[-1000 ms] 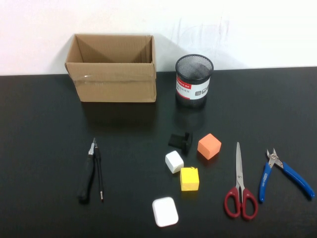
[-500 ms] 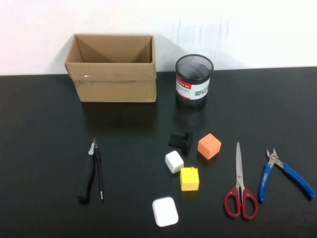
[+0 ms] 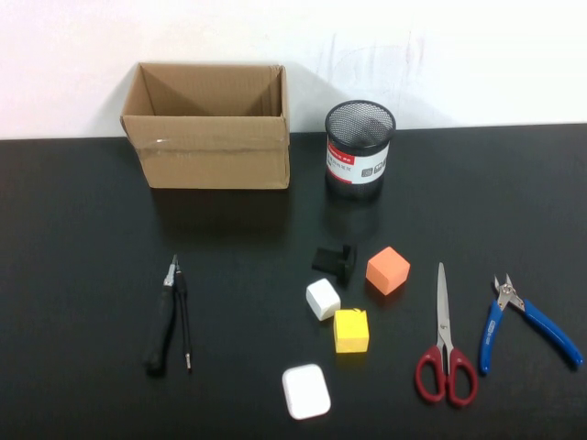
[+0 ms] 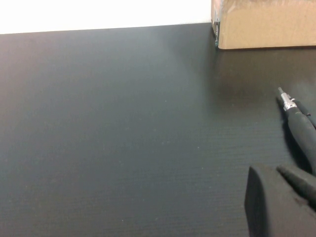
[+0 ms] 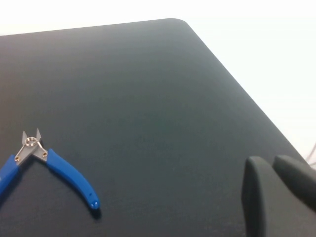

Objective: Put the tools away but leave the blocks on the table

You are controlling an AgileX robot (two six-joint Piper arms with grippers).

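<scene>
Nothing has moved since the earlier frames: every tool and block lies where it lay, and neither arm enters the high view.

The left gripper [image 4: 284, 197] shows only as dark finger ends at the edge of its wrist view, jaws clenched on nothing. Just beyond them lies the slim black-handled craft knife, cut off in that wrist view, with the thin black driver [image 3: 183, 321] touching alongside. Farther out from those jaws stands the cardboard box [image 3: 209, 126], open-topped; what shows of its inside looks empty, though its floor is hidden by the front wall.

Between the two jaws on the black surface [image 3: 83, 229] sit the small black clip piece [image 3: 335, 260], white block [image 3: 322, 299], yellow block [image 3: 350, 331], orange block [image 3: 387, 270] and a white rounded case [image 3: 305, 391]. Behind them the mesh cup [image 3: 359, 148] stands, its bottom not visible.

The red-handled scissors [image 3: 445, 344] lie shut. The blue-handled cutters [image 3: 527, 323] lie spread, well apart from the right gripper [image 5: 281, 192], whose jaws are clenched and empty.
</scene>
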